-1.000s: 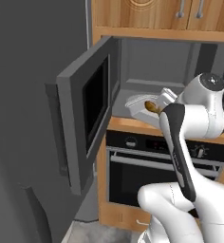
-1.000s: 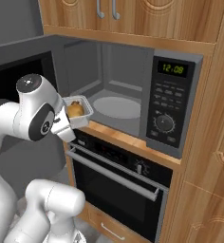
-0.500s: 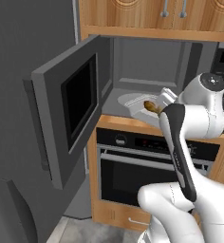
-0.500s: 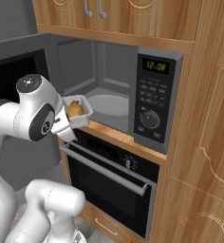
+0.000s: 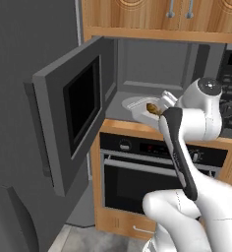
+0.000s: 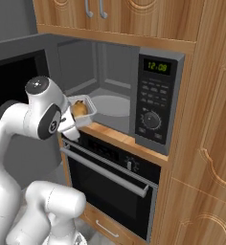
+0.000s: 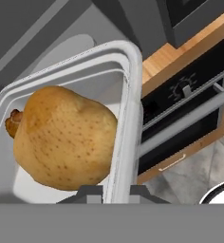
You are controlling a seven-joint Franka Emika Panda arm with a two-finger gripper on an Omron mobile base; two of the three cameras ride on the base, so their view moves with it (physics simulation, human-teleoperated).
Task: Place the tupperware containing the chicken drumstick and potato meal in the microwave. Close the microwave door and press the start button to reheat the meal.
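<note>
While I look along the hand, my two dark fingertips [image 7: 90, 192] sit nearly closed on the flared rim of the clear-whitish shallow rectangular tupperware [image 7: 126, 109], gripping its near wall at 6 o'clock. Inside lies the golden-brown speckled potato with a drumstick end poking out at 9 o'clock, the meal [image 7: 64, 137]. Beyond, at 12 o'clock, I see the wide dark grey microwave [image 6: 155, 103], its dark grey door [image 5: 71, 110] swung open; the container hangs at the cavity's front edge.
</note>
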